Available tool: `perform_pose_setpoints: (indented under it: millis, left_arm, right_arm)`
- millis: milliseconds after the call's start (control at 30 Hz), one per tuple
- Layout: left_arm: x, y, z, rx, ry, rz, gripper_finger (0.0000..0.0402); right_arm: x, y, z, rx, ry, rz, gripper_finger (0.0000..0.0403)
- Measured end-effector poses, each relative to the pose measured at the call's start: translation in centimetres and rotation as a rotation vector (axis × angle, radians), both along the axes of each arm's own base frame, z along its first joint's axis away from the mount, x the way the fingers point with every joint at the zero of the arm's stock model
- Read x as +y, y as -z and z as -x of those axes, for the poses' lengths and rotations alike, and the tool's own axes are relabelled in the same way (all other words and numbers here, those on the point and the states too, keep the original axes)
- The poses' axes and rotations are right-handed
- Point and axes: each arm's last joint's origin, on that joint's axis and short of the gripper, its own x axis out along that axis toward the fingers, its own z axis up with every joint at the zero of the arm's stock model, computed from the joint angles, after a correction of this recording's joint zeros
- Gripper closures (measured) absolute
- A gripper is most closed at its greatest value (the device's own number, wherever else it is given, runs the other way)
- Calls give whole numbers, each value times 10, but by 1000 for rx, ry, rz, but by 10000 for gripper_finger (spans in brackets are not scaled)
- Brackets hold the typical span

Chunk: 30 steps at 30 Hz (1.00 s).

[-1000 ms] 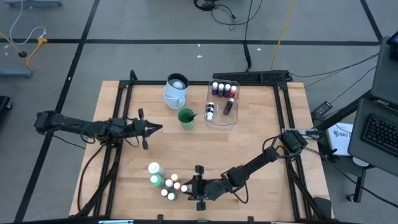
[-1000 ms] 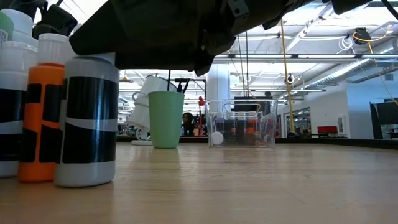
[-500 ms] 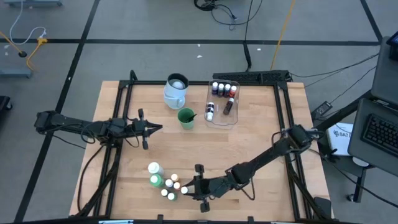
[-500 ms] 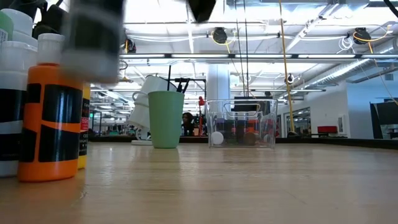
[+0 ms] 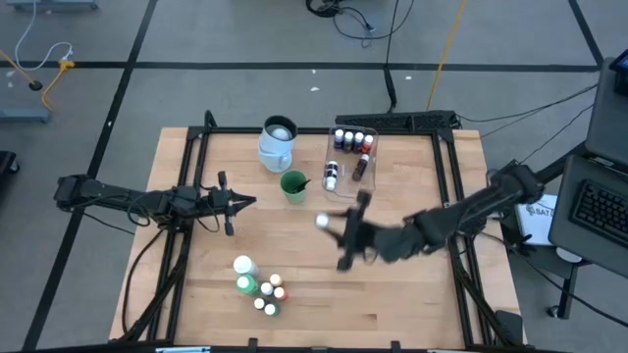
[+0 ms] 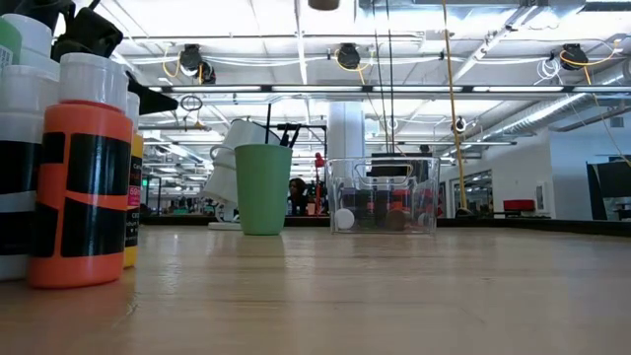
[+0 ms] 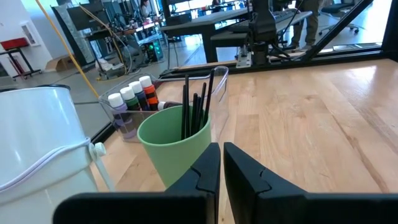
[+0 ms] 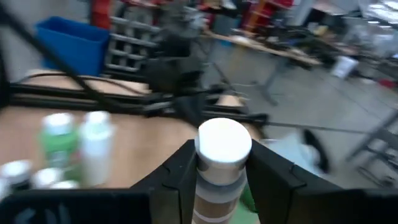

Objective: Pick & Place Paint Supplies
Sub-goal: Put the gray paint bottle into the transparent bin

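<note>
So the little white-capped paint bottle (image 8: 222, 163) is pinched between the right gripper's (image 5: 329, 227) fingers, up off the table about mid-board. The green cup (image 5: 293, 185) and clear tub (image 5: 365, 182) sit just beyond it, the leftover bottles (image 5: 260, 284) behind near the front edge. Left gripper (image 5: 247, 202) is clamped shut on nothing, parked beside the cup.

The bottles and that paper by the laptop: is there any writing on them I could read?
No text reads in full.
Orange bottle: black label bands, no legible words.
White sheet beside the table: dark print that may start "SAT", too small to be sure.
Bottle in the right hand: blurred, nothing legible.
Bottles in the tub: too small.
</note>
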Motion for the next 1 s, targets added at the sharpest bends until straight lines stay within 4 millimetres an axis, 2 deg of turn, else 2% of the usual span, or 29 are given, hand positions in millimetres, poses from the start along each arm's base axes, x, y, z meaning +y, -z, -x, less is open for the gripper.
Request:
perform_pose_setpoints:
  millis: [167,333,400,500,667,833,1000]
  left_arm:
    - [0,0,0,0,0,1,376]
    - [0,0,0,0,0,0,376]
    - [0,0,0,1,1,-5,376]
    - [0,1,0,9,1,-7,376]
    - [0,3,0,33,0,-1,376]
    - [0,3,0,34,0,1,376]
    - [0,3,0,40,3,-24,376]
  right_arm:
    - [-51,-13,2,13,136,22,296]
    - [-106,-7,-3,85,258,35,295]
    - [-129,5,-6,93,249,-10,297]
    - [-159,35,-6,88,254,-57,297]
    - [-201,84,7,121,340,-66,297]
    - [-227,111,20,26,242,-130,295]
    - [-250,135,41,25,226,-115,296]
